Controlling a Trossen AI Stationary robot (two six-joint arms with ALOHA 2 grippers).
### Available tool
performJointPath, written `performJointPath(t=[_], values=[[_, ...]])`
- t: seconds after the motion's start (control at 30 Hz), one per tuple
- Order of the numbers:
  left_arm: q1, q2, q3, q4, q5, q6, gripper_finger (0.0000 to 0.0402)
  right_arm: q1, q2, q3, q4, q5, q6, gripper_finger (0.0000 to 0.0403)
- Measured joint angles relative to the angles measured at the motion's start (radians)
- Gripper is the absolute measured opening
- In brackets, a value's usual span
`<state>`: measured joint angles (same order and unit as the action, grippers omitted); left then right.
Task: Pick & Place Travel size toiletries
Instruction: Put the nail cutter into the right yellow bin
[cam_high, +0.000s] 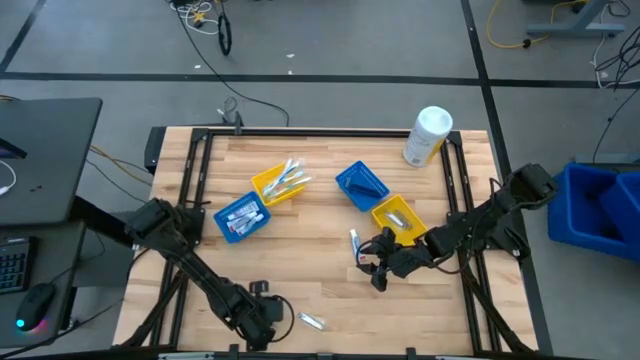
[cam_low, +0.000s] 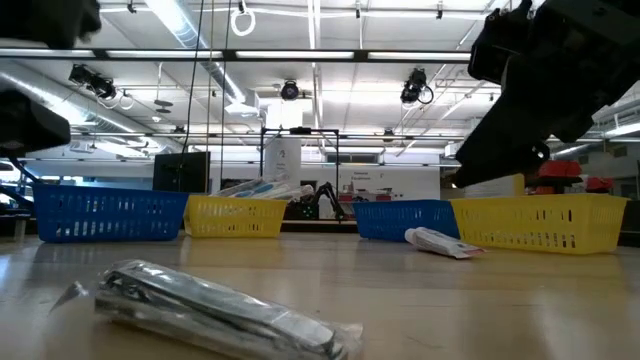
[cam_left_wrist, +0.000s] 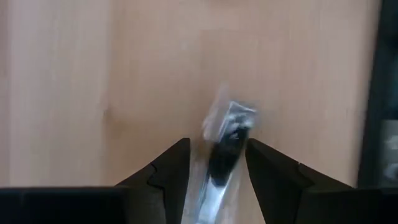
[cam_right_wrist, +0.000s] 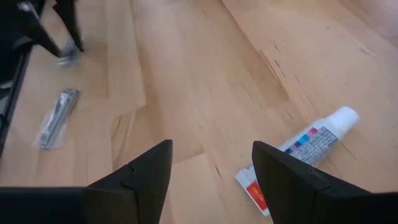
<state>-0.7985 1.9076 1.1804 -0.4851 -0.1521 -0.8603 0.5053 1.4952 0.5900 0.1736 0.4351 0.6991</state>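
The left gripper (cam_high: 272, 318) sat at the table's 6 o'clock edge, jaws spread and empty, with a clear-wrapped dark metal toiletry item (cam_high: 313, 321) lying on the light wooden table (cam_high: 320, 270) just at its 3 o'clock side; in the left wrist view a second wrapped item (cam_left_wrist: 222, 149) lay between the two dark fingers (cam_left_wrist: 171, 171), contact unclear. The right gripper (cam_high: 378, 270) hovered right of table centre, jaws released and holding nothing, with a small white toothpaste tube (cam_high: 354, 240) on the wood at its 11 o'clock, also seen in the right wrist view (cam_right_wrist: 301, 151) beside the open fingers (cam_right_wrist: 292, 171). More toiletries lay in the yellow plastic bin (cam_high: 279, 183) and blue plastic bin (cam_high: 241, 214) at 10 o'clock of centre, a second blue bin (cam_high: 361, 184) and yellow bin (cam_high: 398, 218) stood at 2 o'clock, and a white cylindrical container (cam_high: 428, 135) lay near the far right corner.
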Motion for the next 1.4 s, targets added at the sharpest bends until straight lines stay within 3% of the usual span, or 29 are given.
performJointPath(t=[0.27, 0.57, 0.7, 0.83, 1.03, 1.27, 1.4], values=[[0.003, 0.016, 0.003, -0.019, -0.037, 0.049, 0.0156, 0.000, 0.000, 0.000, 0.017, 0.000, -0.008, 0.0244], [0.009, 0.017, 0.002, -0.025, -0.075, 0.048, 0.0081, 0.000, 0.000, 0.000, 0.025, 0.000, -0.050, 0.0246], [0.037, 0.024, 0.040, -0.028, -0.150, 0.047, 0.0061, 0.000, 0.000, 0.000, 0.074, 0.001, -0.150, 0.0234], [0.089, 0.022, 0.116, -0.025, -0.261, 0.034, 0.0073, 0.001, 0.000, 0.000, 0.174, -0.001, -0.294, 0.0222], [0.194, 0.021, 0.250, -0.021, -0.294, 0.172, 0.0078, 0.000, 0.000, 0.000, 0.247, -0.002, -0.423, 0.0215], [0.301, 0.020, 0.380, -0.011, -0.354, 0.332, 0.0067, 0.001, 0.000, 0.000, 0.260, -0.095, -0.446, 0.0217], [0.337, 0.019, 0.401, 0.064, -0.358, 0.440, 0.0076, 0.000, 0.000, 0.000, 0.307, -0.079, -0.472, 0.0211]])
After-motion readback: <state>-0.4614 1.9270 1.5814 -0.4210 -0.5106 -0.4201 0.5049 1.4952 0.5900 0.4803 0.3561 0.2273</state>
